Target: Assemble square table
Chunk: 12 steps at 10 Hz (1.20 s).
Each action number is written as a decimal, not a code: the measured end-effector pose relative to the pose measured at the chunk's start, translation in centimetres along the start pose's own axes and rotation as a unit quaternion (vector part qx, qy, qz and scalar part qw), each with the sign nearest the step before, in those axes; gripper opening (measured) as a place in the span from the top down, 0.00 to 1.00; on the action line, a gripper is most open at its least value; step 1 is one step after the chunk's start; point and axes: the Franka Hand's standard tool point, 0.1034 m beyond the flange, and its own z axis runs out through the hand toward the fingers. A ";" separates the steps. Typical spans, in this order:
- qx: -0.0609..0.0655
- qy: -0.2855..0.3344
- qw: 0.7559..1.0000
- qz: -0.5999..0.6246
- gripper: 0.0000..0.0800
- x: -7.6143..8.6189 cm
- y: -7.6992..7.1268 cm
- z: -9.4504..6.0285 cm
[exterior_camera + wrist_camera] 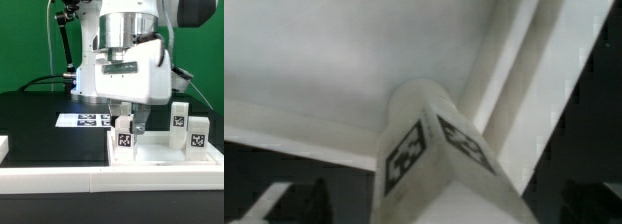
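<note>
The white square tabletop (pixel 168 152) lies flat at the exterior view's right, seen close in the wrist view as a pale surface (pixel 331 60) with a raised rim (pixel 523 60). A white tagged leg (pixel 125 139) stands upright on its near corner. My gripper (pixel 131 124) hangs straight above that leg, open, its fingers either side of the leg's top. In the wrist view the leg (pixel 434 150) rises between the jaws with dark gaps on both sides. Two more tagged legs (pixel 180 117) (pixel 198 134) stand on the tabletop's far right side.
The marker board (pixel 85 120) lies on the black table behind the tabletop. A long white border rail (pixel 100 181) runs along the front. A small white piece (pixel 3 148) sits at the exterior view's left edge.
</note>
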 end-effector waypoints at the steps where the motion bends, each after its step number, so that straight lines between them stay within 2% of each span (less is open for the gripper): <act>1: -0.007 0.001 0.998 -0.063 0.19 -0.1 -0.3 -0.1; 2: -0.014 0.000 0.993 -0.121 0.19 -0.1 -0.4 -0.2; 9: -0.019 0.001 0.943 -0.333 0.19 0.2 -0.6 -0.4; 10: -0.019 0.001 0.937 -0.350 0.30 0.3 -0.6 -0.3; 11: -0.019 0.001 0.940 -0.339 0.50 0.3 -0.6 -0.3; 12: -0.019 0.002 0.941 -0.339 0.50 0.3 -0.6 -0.3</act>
